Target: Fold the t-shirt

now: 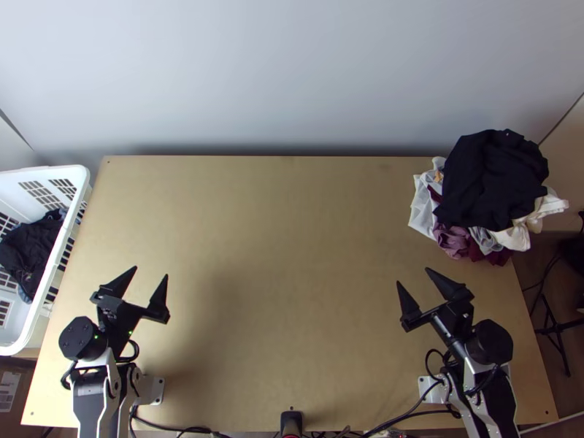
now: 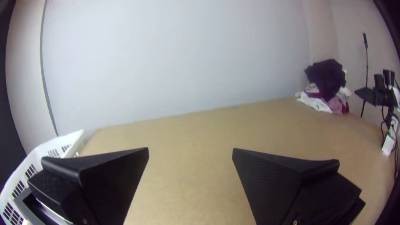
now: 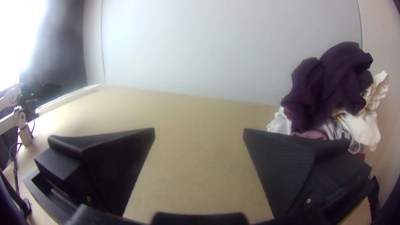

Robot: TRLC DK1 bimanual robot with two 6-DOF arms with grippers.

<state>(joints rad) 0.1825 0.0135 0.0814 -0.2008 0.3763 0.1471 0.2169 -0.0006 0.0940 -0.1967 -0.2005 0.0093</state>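
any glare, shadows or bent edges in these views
top view: soft shadow on the light wooden table beside the open black left gripper; left wrist view: curved table edge, dark corners; right wrist view: strong white glare beyond the white-linked left arm

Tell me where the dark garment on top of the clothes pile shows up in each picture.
Top view: the dark garment is on the pile at the table's far right corner.
Left wrist view: dark garment, small, at the distant far corner.
Right wrist view: dark garment, larger, beyond the right hand.
Shared landmark: the white cloth under it.
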